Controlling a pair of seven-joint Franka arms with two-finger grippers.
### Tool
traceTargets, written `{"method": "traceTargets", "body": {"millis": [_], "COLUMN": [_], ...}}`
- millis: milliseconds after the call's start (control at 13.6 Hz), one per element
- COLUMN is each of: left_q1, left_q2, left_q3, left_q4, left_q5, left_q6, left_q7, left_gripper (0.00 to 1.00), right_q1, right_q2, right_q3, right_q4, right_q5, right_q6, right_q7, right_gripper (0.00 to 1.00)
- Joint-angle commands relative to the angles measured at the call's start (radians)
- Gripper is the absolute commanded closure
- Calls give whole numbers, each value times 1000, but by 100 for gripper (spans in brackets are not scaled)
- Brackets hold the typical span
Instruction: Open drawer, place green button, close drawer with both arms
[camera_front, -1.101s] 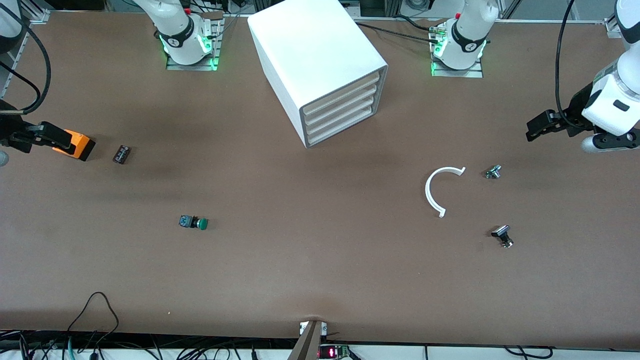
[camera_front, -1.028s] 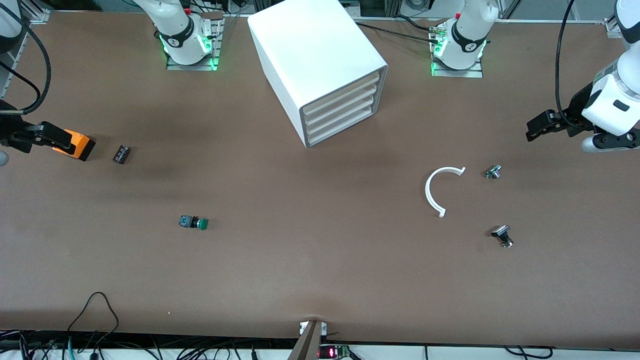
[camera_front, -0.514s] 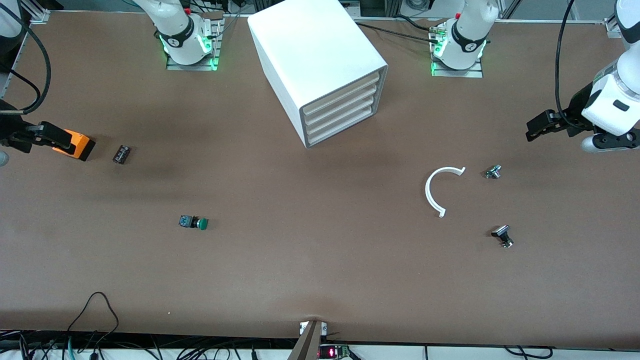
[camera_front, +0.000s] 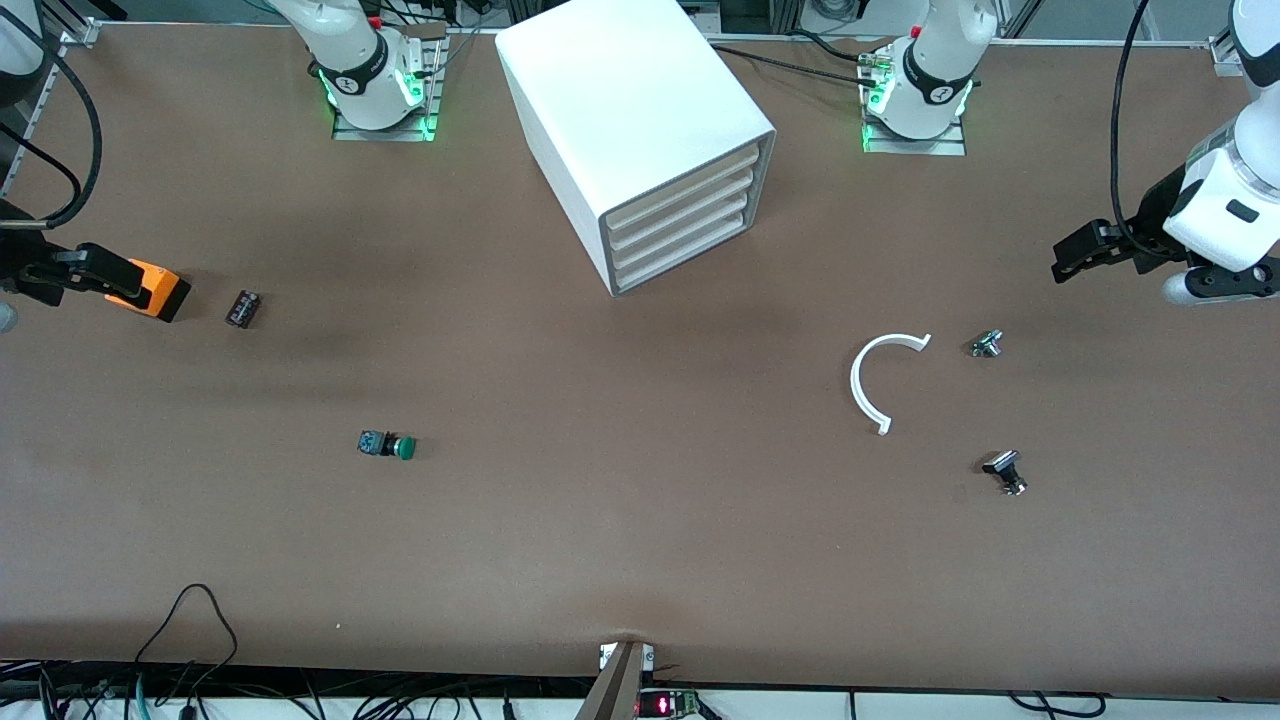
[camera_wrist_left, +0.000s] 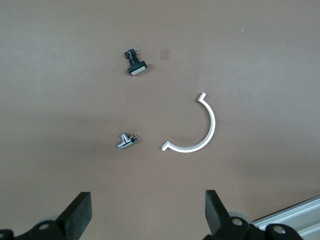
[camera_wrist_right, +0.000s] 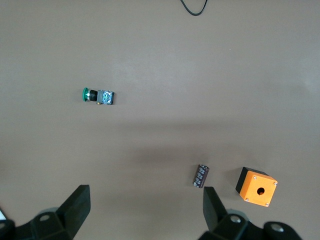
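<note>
Front view: the cabinet (camera_front: 640, 130) stands with all drawers, including the drawer (camera_front: 680, 190), shut, and the button (camera_front: 387, 445) lies on the desk (camera_front: 620, 520) toward the right arm's end, untouched. The wrist views show the fingers: left tool (camera_wrist_left: 145, 220) spread apart above a white arc (camera_wrist_left: 192, 131), right tool (camera_wrist_right: 142, 212) spread apart, empty, above the orange box (camera_wrist_right: 256, 186).

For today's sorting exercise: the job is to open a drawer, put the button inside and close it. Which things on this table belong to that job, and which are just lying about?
Belong to the job:
- white plastic four-drawer cabinet, all drawers shut
- green-capped push button with black-and-blue body

Just lying about:
- orange box
- small dark block
- white plastic half-ring
- small silver part
- black-and-silver part
</note>
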Motion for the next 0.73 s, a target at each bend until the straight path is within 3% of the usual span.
{"method": "traceTargets", "body": {"millis": [0, 661], "left_q1": [8, 8], "left_q2": [17, 19], "left_q3": [-6, -7], "left_q4": [37, 39], "left_q5": [-10, -10], "left_q6": [-18, -18], "left_q7": [-6, -6], "left_gripper": [0, 0], "right_q1": [-3, 2], "right_q2": [-10, -13], "right_q3": [3, 7], "right_q4": [2, 1], "right_q5": [-2, -11], "right_q6": [-12, -15], "right_q7": [-7, -3], "right_gripper": [0, 0]}}
